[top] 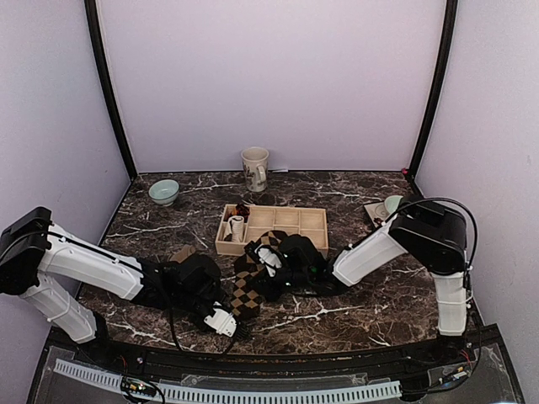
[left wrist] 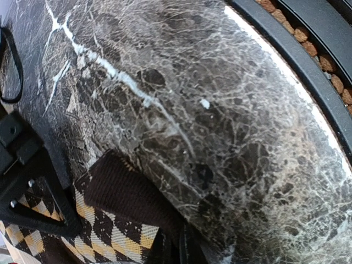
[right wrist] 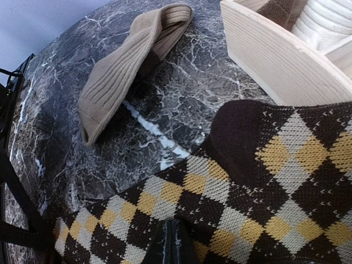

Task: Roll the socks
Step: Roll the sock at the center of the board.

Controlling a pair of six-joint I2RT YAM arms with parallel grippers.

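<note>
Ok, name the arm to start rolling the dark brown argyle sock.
Probably right: the right gripper is shut on the dark brown argyle-checked fabric sock by the wooden tray; the left gripper seems to pin its near end.

The far left of the table [top: 168, 225] lies open between the green bowl [top: 163, 192] and the wooden tray [top: 274, 229], as does the near right corner. The mug [top: 254, 168] stands behind the tray. The left arm [top: 93, 265] and right arm [top: 370, 252] fill the near middle, the checked sock [top: 244, 290] stretched between them. The tan sock [right wrist: 121, 71] lies just left of the tray.
</note>
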